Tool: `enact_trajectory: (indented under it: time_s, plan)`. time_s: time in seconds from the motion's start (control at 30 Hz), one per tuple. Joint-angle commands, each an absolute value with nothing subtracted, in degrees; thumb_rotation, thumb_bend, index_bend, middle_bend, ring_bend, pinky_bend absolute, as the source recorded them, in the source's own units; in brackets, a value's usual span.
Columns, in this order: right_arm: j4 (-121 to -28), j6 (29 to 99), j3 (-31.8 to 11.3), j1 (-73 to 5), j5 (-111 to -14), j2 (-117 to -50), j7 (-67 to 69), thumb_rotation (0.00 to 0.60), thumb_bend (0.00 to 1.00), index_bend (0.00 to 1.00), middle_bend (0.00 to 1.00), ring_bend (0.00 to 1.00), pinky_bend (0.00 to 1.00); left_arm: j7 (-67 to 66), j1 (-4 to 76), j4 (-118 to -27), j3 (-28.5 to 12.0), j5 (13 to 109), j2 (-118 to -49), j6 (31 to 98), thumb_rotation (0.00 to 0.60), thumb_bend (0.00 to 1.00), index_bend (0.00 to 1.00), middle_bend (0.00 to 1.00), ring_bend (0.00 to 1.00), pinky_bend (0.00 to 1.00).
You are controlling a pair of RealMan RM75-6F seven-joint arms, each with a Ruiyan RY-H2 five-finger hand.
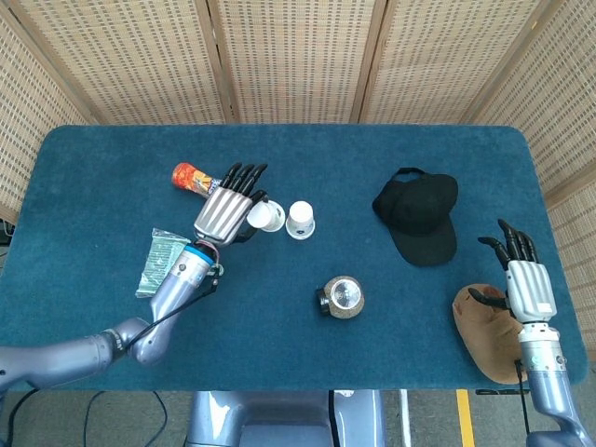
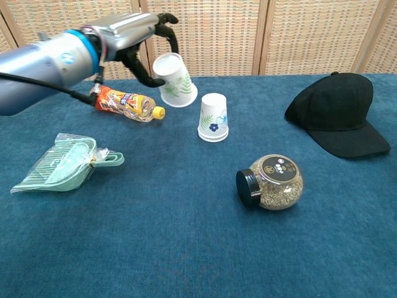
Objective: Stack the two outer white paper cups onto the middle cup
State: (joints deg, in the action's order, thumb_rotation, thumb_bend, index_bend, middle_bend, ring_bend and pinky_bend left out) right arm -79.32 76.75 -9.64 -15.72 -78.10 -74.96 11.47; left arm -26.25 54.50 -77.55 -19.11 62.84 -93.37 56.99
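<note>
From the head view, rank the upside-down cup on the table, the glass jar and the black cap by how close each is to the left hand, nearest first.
Left hand, holding a cup:
1. Upside-down cup, just to the hand's right, beside the held cup.
2. Glass jar, lying on its side, further right and toward the front edge.
3. Black cap, far right side of the table.

White cups (image 2: 213, 117) with green leaf print (one blue flower), black cap (image 2: 338, 115), orange bottle (image 2: 124, 103), teal cloth (image 2: 186, 248)
</note>
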Motion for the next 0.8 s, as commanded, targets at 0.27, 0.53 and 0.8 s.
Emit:
enact_trajectory:
  time_s: [0.27, 0.53, 0.8]
  plan:
    - [-77.1, 74.1, -10.5, -16.2, -76.2, -75.4, 13.7, 0.6, 0.2, 0.25, 0.0, 0.0, 0.0, -24.9, 60.7, -68.0, -21.0, 60.3, -100.2, 52.8, 0.6, 0.33, 0.37, 0.0, 0.0, 0.0]
    - [-76.9, 74.0, -10.8, -16.1, -76.1, -75.2, 14.7, 0.6, 0.2, 0.25, 0.0, 0.0, 0.0, -24.8, 63.7, -62.1, -21.6, 60.4, -103.2, 52.2, 0.6, 0.32, 0.34, 0.0, 0.0, 0.0]
    - [-76.6, 73.4, -10.8, -16.2, -76.1, -75.4, 14.6, 0.6, 0.2, 0.25, 0.0, 0.0, 0.0, -27.0, 65.5, -60.0, -21.3, 57.3, -104.1, 48.7, 0.6, 0.23, 0.04, 0.0, 0.0, 0.0]
